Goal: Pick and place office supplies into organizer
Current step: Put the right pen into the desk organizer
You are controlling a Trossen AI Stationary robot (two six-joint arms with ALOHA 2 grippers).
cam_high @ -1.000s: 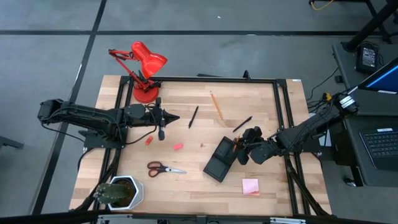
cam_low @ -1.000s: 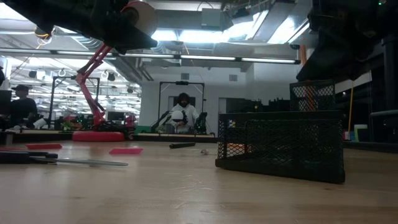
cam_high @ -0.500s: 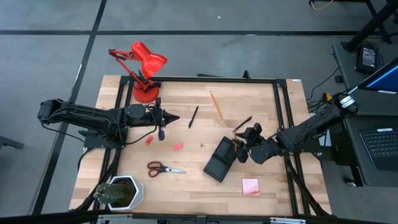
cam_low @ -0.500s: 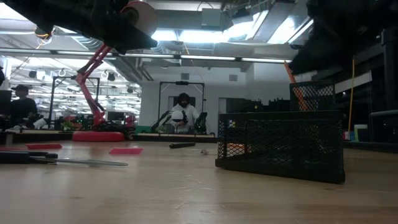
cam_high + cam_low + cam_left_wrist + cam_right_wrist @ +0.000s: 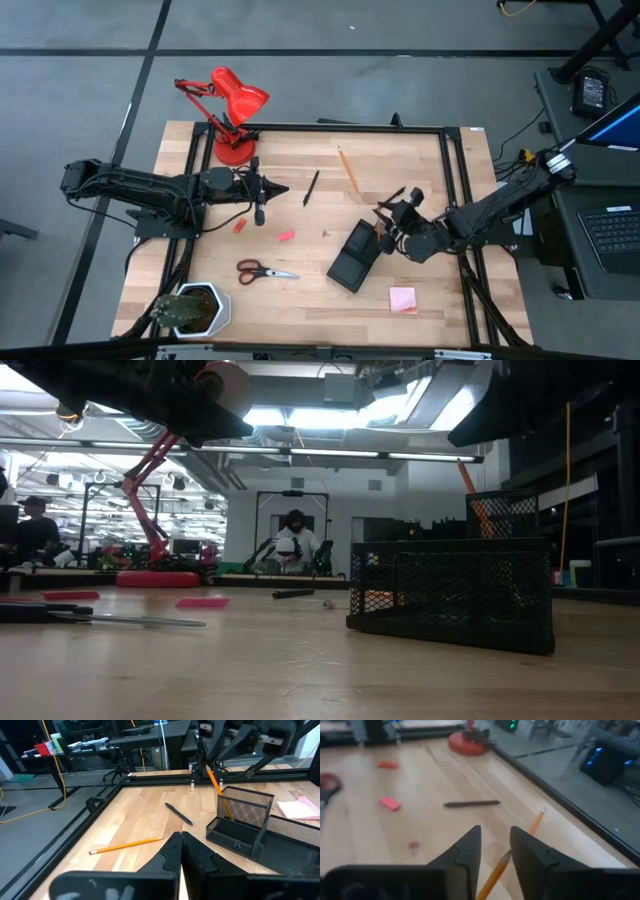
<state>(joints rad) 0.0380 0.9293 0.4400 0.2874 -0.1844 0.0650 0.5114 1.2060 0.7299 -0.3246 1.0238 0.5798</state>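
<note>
Nearest me on the table (image 5: 300, 312), at the left corner, stands the potted plant (image 5: 190, 308). Over to the right lies the pink sticky-note pad (image 5: 403, 299). A little farther in, left of the middle, the red-handled scissors (image 5: 262, 270) lie flat.

The black mesh organizer (image 5: 345, 268) sits right of centre, set at an angle, just beyond the pad. An orange pencil (image 5: 216, 781) stands slanted in its tall compartment, the top end poking above the rim.

The right gripper (image 5: 398, 214) hangs just past the organizer's far right end. Its fingers (image 5: 470, 845) are parted. That pencil shows in the gap between them, and as far as I can see neither one presses on it.

Two small red eraser pieces lie left of centre, one (image 5: 286, 235) nearer the middle and the other (image 5: 240, 226) farther left.

Beyond them the left gripper (image 5: 283, 189) reaches in from the left side and points toward the middle. Its fingers (image 5: 172, 851) are pressed together with nothing between them.

Just right of it lies a black pen (image 5: 311, 187). A second black pen (image 5: 390, 199) lies beside the right gripper. Farther back, a second pencil (image 5: 347, 168) rests on the wood. The red desk lamp (image 5: 238, 100) stands at the far left corner.
</note>
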